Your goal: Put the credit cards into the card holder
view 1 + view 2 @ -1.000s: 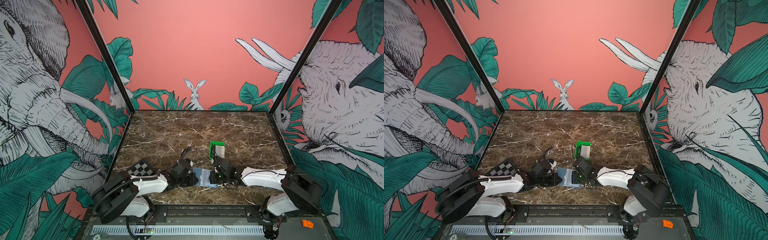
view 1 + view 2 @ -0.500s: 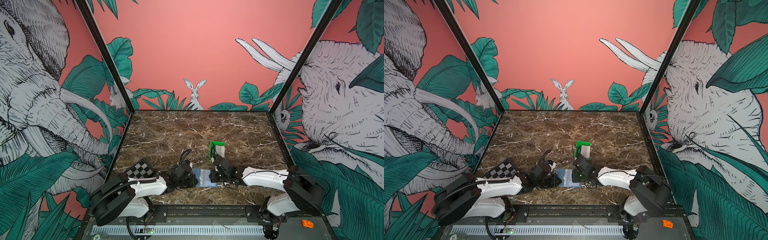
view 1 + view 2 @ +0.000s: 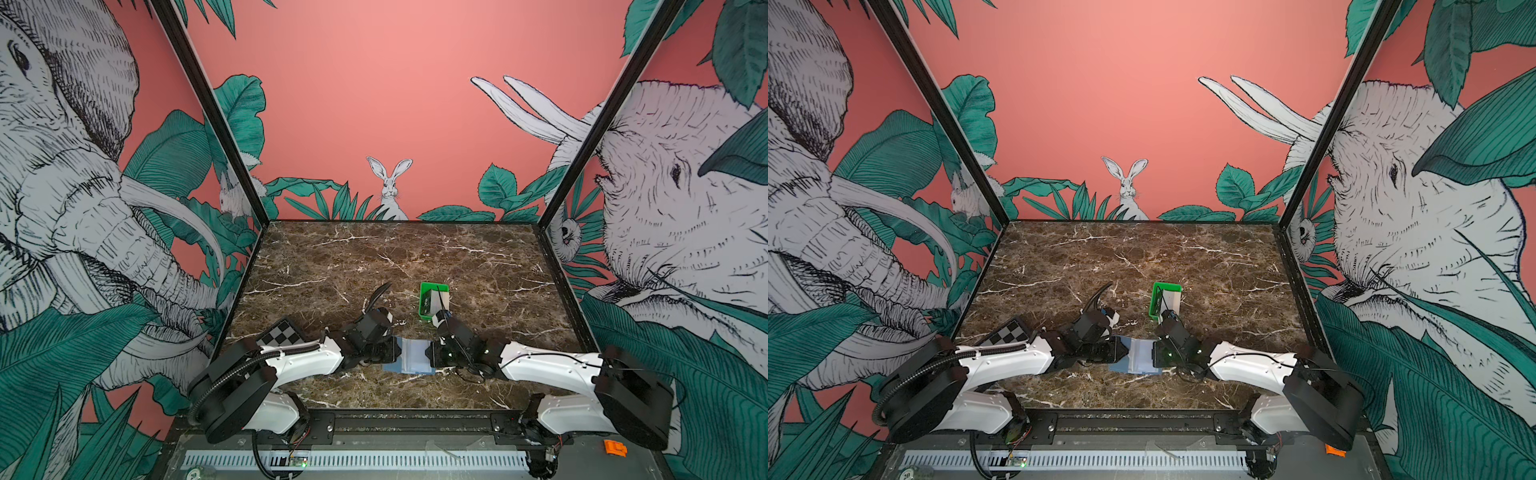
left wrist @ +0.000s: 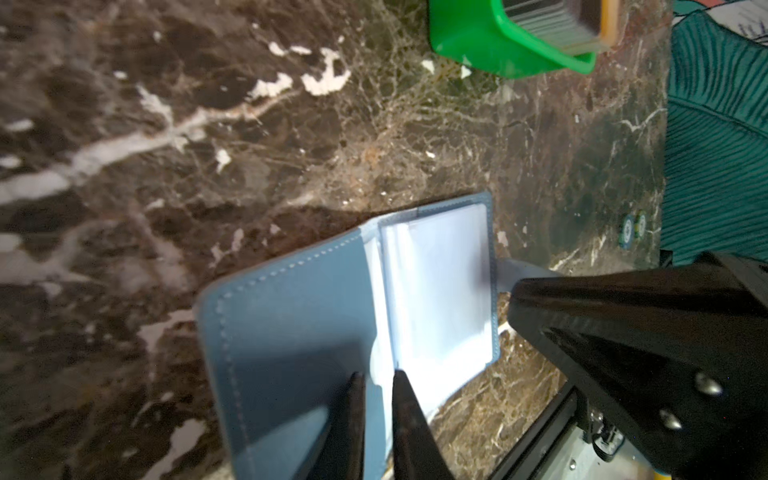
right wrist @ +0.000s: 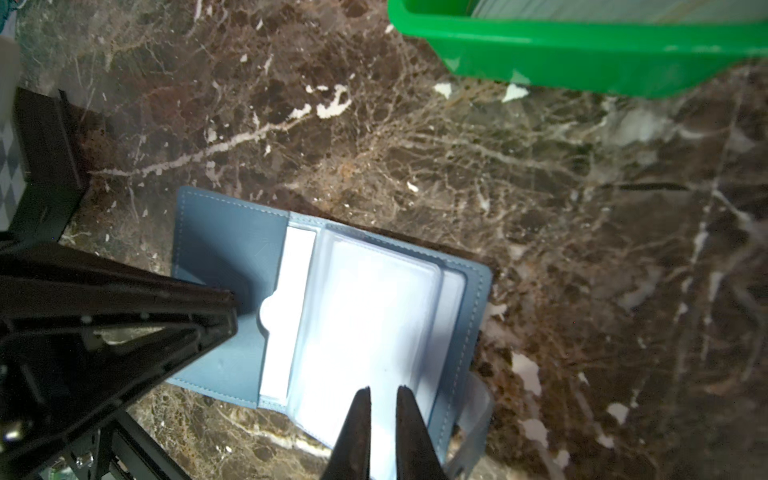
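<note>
The slate-blue card holder (image 3: 409, 358) (image 3: 1140, 356) lies open and flat on the marble between my two grippers. Its left flap (image 4: 291, 316) is plain blue, and clear pockets (image 5: 365, 311) cover its right half. My left gripper (image 4: 376, 376) (image 3: 395, 353) rests on the left flap by the pocket edge, jaws nearly together with nothing seen between them. My right gripper (image 5: 382, 390) (image 3: 429, 355) rests over the clear pockets, jaws also a narrow slit apart. The credit cards (image 3: 440, 301) (image 3: 1172, 301) stand on edge in a green tray behind the holder.
The green tray (image 3: 424, 291) (image 3: 1156, 291) (image 5: 582, 54) stands just behind the right gripper. A checkerboard plate (image 3: 282, 334) (image 3: 1009, 332) lies at the near left beside the left arm. The holder's snap tab (image 5: 473, 415) sticks out on its right side.
The left arm's rear joints have shifted slightly right. Both grippers stay low at the card holder's two sides, and the holder has not moved.
</note>
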Action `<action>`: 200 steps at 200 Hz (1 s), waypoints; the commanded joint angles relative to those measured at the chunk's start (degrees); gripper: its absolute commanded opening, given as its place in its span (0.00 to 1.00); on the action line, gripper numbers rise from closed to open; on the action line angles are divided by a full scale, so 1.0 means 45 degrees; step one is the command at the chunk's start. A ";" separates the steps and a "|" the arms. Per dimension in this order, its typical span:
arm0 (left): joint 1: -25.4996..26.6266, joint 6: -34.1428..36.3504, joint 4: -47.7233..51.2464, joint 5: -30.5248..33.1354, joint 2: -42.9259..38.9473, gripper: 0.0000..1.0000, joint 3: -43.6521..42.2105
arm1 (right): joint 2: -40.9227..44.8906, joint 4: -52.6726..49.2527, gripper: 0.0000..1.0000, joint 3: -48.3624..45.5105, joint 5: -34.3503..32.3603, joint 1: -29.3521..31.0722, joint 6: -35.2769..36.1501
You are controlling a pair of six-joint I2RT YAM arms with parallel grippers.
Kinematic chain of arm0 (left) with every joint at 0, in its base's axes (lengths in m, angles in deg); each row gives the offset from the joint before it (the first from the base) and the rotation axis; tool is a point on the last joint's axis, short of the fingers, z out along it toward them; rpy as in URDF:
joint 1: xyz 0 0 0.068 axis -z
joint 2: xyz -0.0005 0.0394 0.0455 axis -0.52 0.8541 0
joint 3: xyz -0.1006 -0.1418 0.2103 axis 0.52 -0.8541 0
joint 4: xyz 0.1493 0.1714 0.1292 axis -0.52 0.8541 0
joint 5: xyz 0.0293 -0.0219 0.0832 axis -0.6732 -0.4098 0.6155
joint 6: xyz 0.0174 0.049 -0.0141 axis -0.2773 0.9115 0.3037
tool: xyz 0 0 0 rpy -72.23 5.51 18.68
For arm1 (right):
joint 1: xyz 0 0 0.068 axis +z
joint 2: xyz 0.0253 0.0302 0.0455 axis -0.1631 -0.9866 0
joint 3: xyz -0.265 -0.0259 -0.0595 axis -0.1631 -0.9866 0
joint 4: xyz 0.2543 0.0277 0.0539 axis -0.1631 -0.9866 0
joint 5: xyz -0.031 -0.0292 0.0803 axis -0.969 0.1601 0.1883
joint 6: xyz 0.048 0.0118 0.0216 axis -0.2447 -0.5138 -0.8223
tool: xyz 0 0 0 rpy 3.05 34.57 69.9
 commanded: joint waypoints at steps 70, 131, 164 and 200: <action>-0.0117 -0.0348 -0.0656 -0.0428 0.0084 0.16 -0.1225 | -0.1158 0.0518 0.14 0.0044 0.0105 -0.0199 -0.0244; 0.0306 -0.1066 -0.0942 -0.0155 -0.0386 0.17 -0.1723 | -0.1659 0.0957 0.14 0.0233 0.0221 -0.0376 -0.0062; 0.0296 -0.0898 -0.0534 -0.0052 -0.0698 0.17 -0.1574 | -0.1260 0.0894 0.14 0.0136 0.0296 -0.0374 0.0065; 0.0296 -0.0367 -0.0252 -0.0138 -0.0750 0.17 -0.0949 | -0.0175 0.0884 0.15 0.0014 0.0264 -0.0374 0.0331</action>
